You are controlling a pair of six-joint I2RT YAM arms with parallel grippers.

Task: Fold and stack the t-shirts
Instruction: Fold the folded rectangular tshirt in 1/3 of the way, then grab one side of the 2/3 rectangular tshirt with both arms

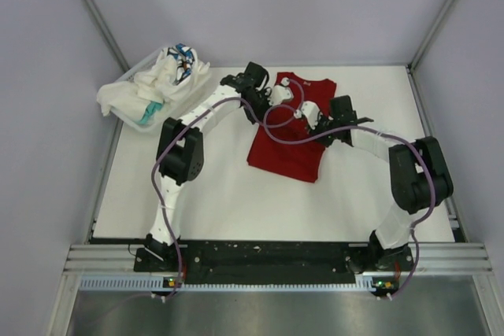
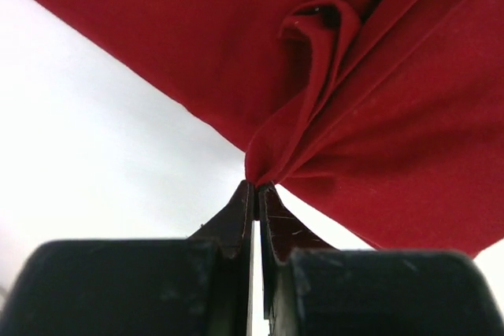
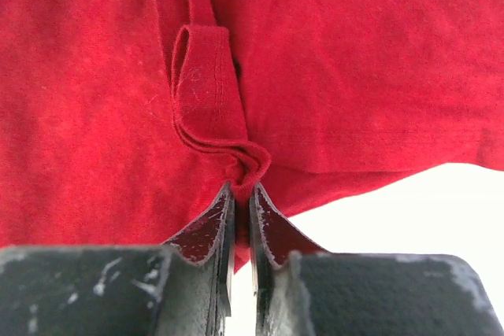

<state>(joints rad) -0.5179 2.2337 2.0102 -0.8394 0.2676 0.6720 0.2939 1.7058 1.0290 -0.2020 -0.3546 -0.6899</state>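
A deep red t-shirt lies partly folded in the middle of the white table. My left gripper is over its upper part and shut on a pinched fold of the red cloth, which bunches right at the tips. My right gripper sits close beside it, shut on a looped hem of the same shirt, gathered at its tips. Several white t-shirts with teal and blue-patterned parts lie heaped at the back left.
The white heap rests in a white plastic tray at the table's back left corner. Purple cables loop from both arms above the red shirt. Metal frame posts and grey walls ring the table.
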